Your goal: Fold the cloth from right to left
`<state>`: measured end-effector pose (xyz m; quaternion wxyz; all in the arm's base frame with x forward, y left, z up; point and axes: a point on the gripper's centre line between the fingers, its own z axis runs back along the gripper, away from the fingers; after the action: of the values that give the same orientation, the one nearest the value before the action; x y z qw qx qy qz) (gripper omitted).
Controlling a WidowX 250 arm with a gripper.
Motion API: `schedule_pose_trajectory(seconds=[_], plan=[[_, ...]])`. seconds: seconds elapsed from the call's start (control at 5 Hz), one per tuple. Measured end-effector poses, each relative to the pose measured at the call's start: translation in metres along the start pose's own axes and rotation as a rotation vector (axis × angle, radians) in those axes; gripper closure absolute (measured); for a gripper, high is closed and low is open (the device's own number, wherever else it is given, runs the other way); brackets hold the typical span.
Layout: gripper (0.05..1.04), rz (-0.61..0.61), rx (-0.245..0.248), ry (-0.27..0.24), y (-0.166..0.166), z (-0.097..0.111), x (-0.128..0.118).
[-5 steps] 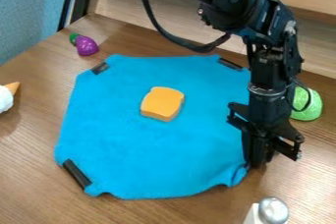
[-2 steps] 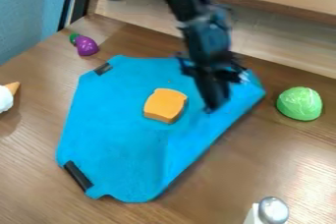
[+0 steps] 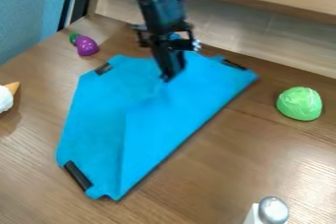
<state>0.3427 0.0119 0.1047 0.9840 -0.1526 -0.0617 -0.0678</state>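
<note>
Now the black gripper (image 3: 167,75) is over the upper middle of the blue cloth (image 3: 164,120), pinching the material as far as I can judge. A second ago I had it at the cloth's lower right corner, with the cloth spread out on the wooden table (image 3: 223,179). Since then I have moved up and to the left, and the cloth has come along with me: its right side now ends in a long slanting fold, running from the upper right down to the bottom tip. Wood is bare where the lower right part lay.

Blue fabric also covers the middle, where an orange bread-shaped block sat uncovered moments ago, so the flap has probably swept over it. I take the lump it may make as a small risk to a neat fold.

The left side keeps its place, with one black strip (image 3: 103,69) at the upper left and another at the lower left. The green toy cabbage (image 3: 300,103) sits well clear on the right, and the purple toy eggplant (image 3: 85,44) lies beyond the upper left corner.

For the task, the fold looks well begun, though diagonal. Next, I would bring the flap farther left, lay it down and let go gently.
</note>
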Motion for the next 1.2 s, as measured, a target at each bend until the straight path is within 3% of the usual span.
schedule_pose_trajectory(seconds=[0.4,0.6,0.8,1.2], plan=[[1.025,0.077,0.073,0.051,0.05,0.012,-0.007],[1.025,0.1,0.134,0.081,0.072,0.019,-0.011],[1.025,0.123,0.193,0.141,0.091,0.01,-0.018],[1.001,0.135,0.234,0.199,0.116,-0.008,-0.027]])
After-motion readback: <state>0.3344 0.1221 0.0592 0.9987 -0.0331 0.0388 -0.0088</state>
